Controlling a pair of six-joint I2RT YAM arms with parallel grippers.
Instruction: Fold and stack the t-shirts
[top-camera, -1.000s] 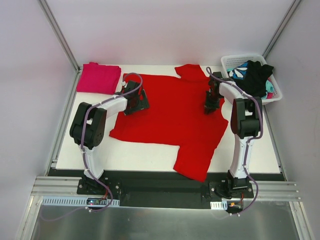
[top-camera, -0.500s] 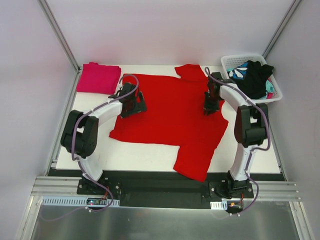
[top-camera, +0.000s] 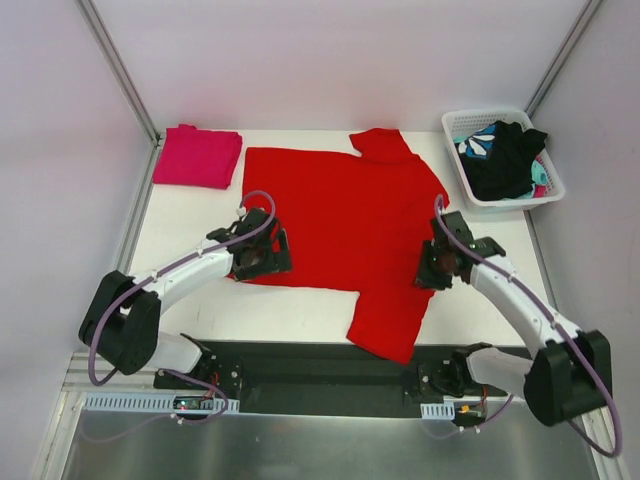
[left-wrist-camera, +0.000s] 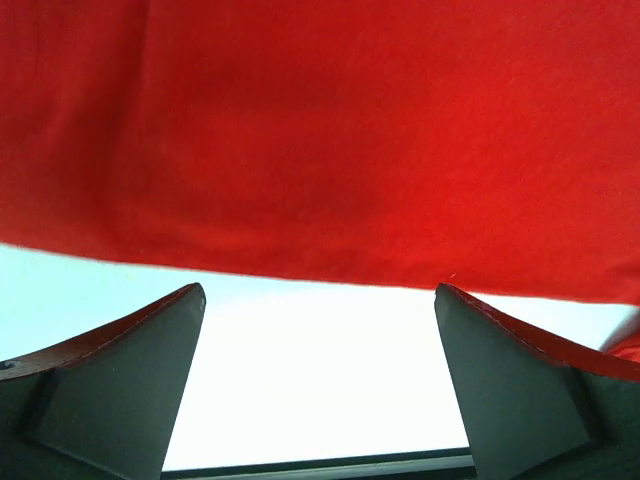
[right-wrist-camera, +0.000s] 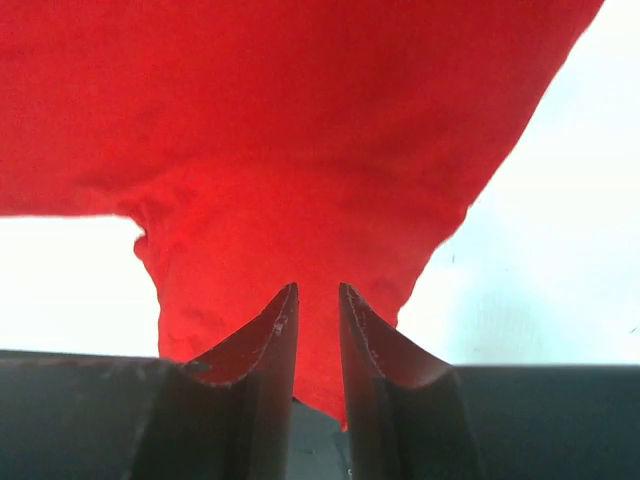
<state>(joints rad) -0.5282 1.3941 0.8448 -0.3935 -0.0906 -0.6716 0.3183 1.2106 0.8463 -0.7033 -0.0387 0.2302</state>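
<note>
The red shirt (top-camera: 340, 215) is shown spread flat mid-table (top-camera: 190, 215), one sleeve reaching the near edge. At its near left hem the left gripper (top-camera: 262, 255) is set, jaws fully apart, nothing held. At its near right edge the right gripper (top-camera: 437, 268) is seen, jaws narrowly parted above the red cloth, nothing held. The pink shirt (top-camera: 198, 156) lies folded far left. A basket (top-camera: 485, 113) far right holds black (top-camera: 510, 160) and teal-and-white (top-camera: 480, 140) garments.
</note>
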